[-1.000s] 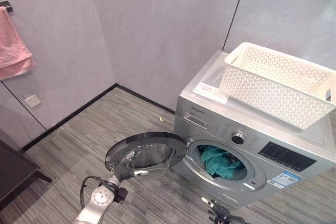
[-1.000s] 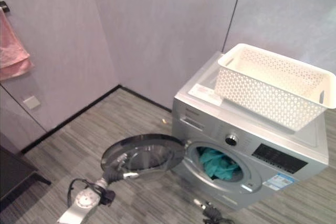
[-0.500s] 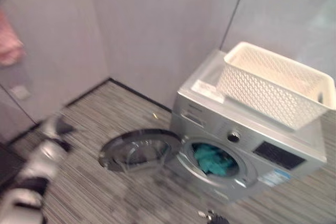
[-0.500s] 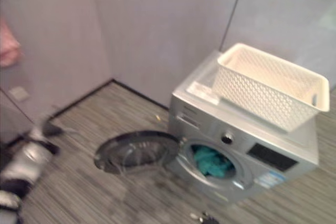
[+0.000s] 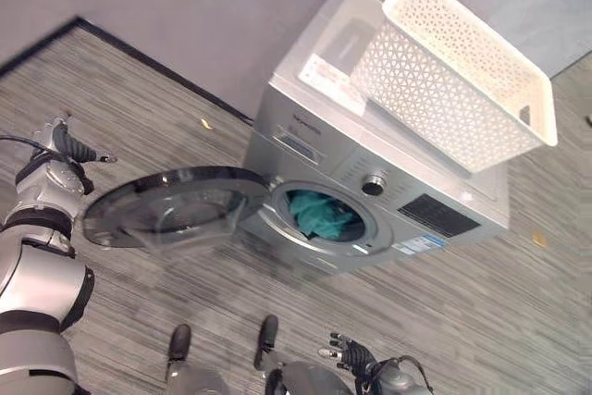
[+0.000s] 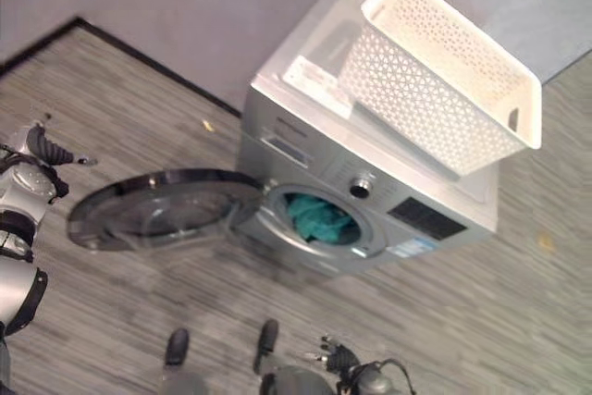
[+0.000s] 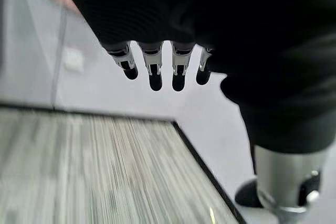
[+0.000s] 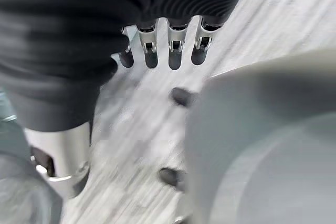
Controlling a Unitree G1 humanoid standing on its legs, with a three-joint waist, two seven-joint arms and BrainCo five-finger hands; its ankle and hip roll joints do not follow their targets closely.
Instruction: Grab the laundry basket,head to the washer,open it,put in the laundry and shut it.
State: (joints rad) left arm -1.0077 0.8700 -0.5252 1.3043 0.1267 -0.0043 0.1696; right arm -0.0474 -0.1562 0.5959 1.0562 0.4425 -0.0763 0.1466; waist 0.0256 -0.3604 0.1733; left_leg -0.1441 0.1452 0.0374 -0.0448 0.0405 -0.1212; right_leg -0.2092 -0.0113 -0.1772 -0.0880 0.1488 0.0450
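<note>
Door: round glass-fronted washer door (image 5: 171, 207) hangs wide open left of the silver front-loading washer (image 5: 370, 182).
Load: teal laundry (image 5: 319, 215) sits inside the drum.
Left hand (image 5: 72, 148): relaxed, empty; best pushed flat against the door's outer edge.
Right hand (image 5: 347, 353): loose, empty, low before the washer.

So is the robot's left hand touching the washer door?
Apart. In the left eye view, the left robot hand is raised beside the open door, with bare floor showing between them.
</note>
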